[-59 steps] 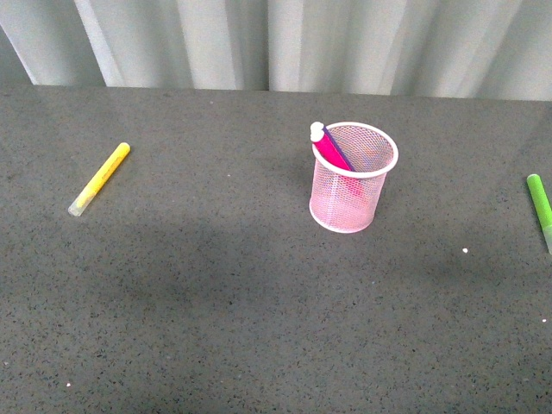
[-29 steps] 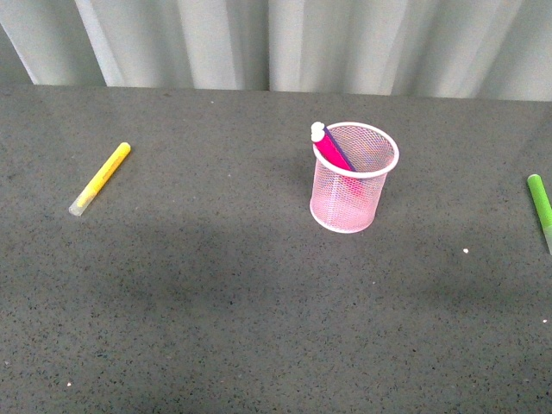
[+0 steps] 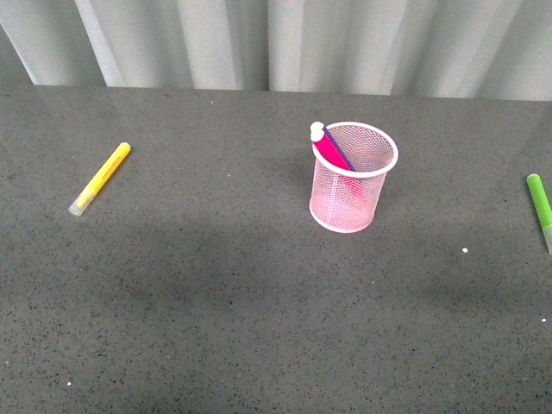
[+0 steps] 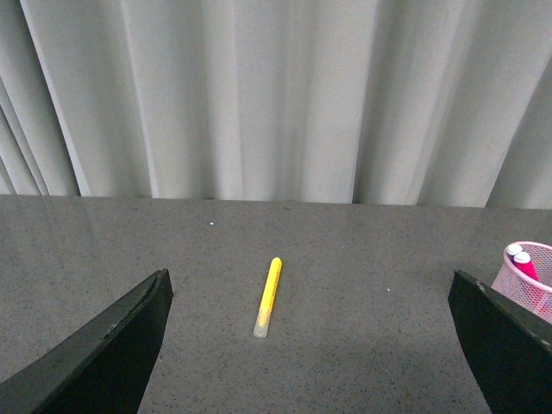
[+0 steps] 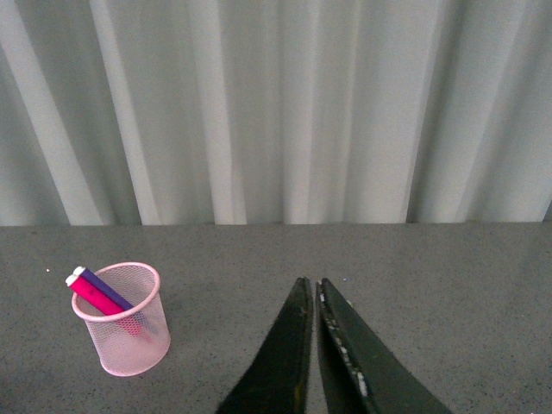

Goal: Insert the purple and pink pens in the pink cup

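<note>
A light pink wire-mesh cup [image 3: 353, 178] holds a magenta pen [image 3: 329, 153] and a deep purple pen [image 3: 340, 150]. Left lies a yellow pen [image 3: 101, 178], right a green pen [image 3: 541, 205], on a speckled dark grey tabletop [image 3: 216, 293].

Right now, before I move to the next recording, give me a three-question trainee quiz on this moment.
1. True or false: the purple and pink pens both stand inside the pink cup.
2. Which pen lies on the table at the front view's right edge? A yellow, B green, C blue.
3. Fill in: the left gripper is ____, while the right gripper is shut on nothing.

Key: 1 true. 2 B, the green pen; the yellow pen lies far left of the cup. 3 open.
</note>
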You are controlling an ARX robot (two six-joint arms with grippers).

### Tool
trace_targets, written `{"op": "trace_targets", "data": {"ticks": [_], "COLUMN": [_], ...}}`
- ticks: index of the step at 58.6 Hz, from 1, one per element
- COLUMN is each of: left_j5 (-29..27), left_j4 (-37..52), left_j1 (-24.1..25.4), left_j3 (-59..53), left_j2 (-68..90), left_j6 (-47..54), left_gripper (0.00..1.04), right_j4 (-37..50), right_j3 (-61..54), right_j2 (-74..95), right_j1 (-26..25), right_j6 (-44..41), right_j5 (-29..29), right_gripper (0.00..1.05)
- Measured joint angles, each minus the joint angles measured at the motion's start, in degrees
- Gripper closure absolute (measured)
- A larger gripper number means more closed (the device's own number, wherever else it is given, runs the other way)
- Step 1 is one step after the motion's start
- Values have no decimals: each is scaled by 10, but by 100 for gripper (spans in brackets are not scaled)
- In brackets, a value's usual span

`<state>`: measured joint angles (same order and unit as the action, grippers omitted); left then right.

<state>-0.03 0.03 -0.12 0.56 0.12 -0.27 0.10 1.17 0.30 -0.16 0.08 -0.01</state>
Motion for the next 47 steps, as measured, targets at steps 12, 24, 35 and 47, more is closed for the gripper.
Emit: {"op": "trace_targets", "data": {"ticks": [12,24,35,47], "left_j5": [0,0,0,0], "left_j4": [0,0,0,0], "left_j1": [0,0,0,0], "left_j3": [0,0,0,0], "left_j2": [0,0,0,0], "left_j6": [0,0,0,0], "left_gripper": [7,7,7,7], "right_j4": [0,0,0,0], "right_j3": [0,0,0,0], "right_j2": [0,0,0,0], "right_j1": [0,0,0,0], "right_j6": [0,0,1,1], "right_j5": [0,0,0,0], "right_gripper": [57,23,7,7]}}
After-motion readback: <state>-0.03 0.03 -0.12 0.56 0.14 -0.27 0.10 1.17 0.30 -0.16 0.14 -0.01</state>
